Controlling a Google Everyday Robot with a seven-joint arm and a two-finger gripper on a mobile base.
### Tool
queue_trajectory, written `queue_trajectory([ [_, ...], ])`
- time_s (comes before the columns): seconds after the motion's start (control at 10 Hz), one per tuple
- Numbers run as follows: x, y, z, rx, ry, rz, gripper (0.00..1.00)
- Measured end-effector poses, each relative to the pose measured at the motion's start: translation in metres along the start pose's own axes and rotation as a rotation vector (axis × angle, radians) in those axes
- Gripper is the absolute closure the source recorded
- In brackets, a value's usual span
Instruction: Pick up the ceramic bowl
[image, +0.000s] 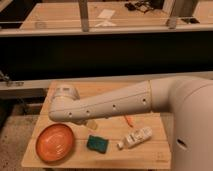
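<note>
The ceramic bowl (55, 142) is orange, the sponge (97, 144) green, the bottle (136, 137) and arm (110, 102) white, the table (150, 156) tan.

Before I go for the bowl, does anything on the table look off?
Only the white bottle: it lies on its side near the table's front right. The bowl sits upright and empty, the sponge flat beside it. The gripper is hidden under the arm, above the table.

A light wooden table (150, 157) stands in the near centre on a speckled floor (12, 137). Behind it, a dark panel (100, 55) spans the scene from left to right. Beyond the panel lies a far wooden surface (55, 15), crossed by upright metal posts (84, 15) and lit warmly.
</note>
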Motion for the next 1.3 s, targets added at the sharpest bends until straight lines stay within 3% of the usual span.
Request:
queue_trajectory([
  [0.8,-0.017,-0.009,0.004,0.014,0.009,-0.155,0.20],
  [1.0,-0.019,-0.010,0.005,0.015,0.011,-0.188,0.26],
  [1.3,-0.021,-0.011,0.008,0.017,0.007,-0.232,0.26],
])
